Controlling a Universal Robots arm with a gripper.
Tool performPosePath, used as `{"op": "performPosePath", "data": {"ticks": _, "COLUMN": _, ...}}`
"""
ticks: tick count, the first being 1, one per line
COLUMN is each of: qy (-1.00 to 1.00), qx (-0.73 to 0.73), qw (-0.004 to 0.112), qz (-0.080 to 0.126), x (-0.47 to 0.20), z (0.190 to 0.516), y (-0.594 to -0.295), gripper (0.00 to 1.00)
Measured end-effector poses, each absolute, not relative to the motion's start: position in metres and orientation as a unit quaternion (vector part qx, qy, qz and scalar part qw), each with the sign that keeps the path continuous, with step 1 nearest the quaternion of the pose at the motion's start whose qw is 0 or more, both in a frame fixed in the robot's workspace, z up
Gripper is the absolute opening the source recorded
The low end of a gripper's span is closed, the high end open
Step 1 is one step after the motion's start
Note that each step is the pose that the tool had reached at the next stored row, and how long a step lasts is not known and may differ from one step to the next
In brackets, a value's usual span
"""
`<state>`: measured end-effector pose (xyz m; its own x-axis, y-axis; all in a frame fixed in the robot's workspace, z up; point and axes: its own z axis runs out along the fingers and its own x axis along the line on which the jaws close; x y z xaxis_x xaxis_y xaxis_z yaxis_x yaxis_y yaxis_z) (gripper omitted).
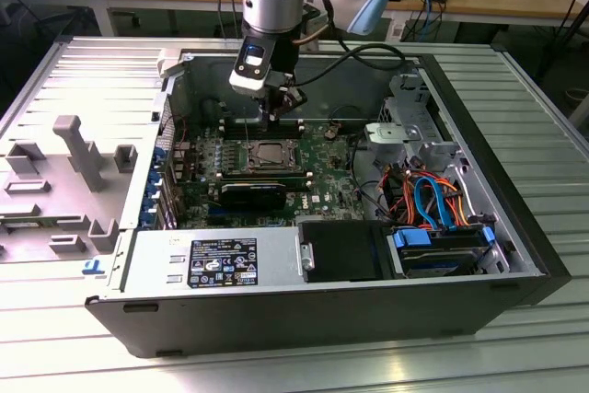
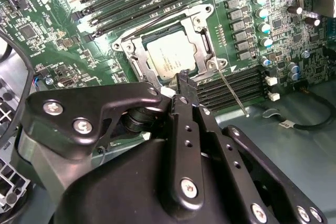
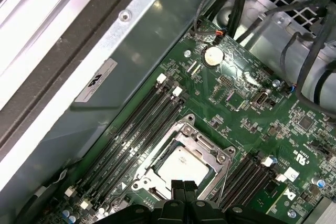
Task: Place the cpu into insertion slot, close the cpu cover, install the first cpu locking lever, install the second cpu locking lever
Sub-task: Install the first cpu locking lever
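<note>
The cpu (image 2: pixel 168 59) (image 3: pixel 181 163) lies flat in the insertion slot (image 1: pixel 269 156) on the green board. The cpu cover (image 2: pixel 202 32) (image 3: pixel 206 149) is down around it, its window showing the chip's silver top. One thin wire locking lever (image 2: pixel 231 92) (image 3: pixel 223 184) sticks out from a socket corner across the memory slots. A second lever (image 2: pixel 157 23) lies along the socket's opposite side. My gripper (image 2: pixel 184 77) (image 3: pixel 181 186) (image 1: pixel 270 119) hovers just above the socket's edge, next to the sticking-out lever, with its black fingers shut together and nothing between them.
Long black memory slots (image 3: pixel 136 129) flank the socket on both sides. A smooth black card sits farther toward the front. The case wall (image 3: pixel 105 40) rises close by. Drive bays with coloured cables (image 1: pixel 433 204) fill the exterior view's right. A power supply (image 1: pixel 221 260) lies at the front.
</note>
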<state>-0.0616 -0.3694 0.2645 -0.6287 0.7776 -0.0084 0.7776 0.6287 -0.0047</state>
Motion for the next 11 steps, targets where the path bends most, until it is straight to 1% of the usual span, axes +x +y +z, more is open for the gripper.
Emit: {"op": "performPosePath", "data": {"ticks": 11, "qy": 0.902, "qx": 0.431, "qw": 0.003, "qz": -0.004, "x": -0.0616, "z": 0.2645, "y": -0.3694, "gripper": 0.11}}
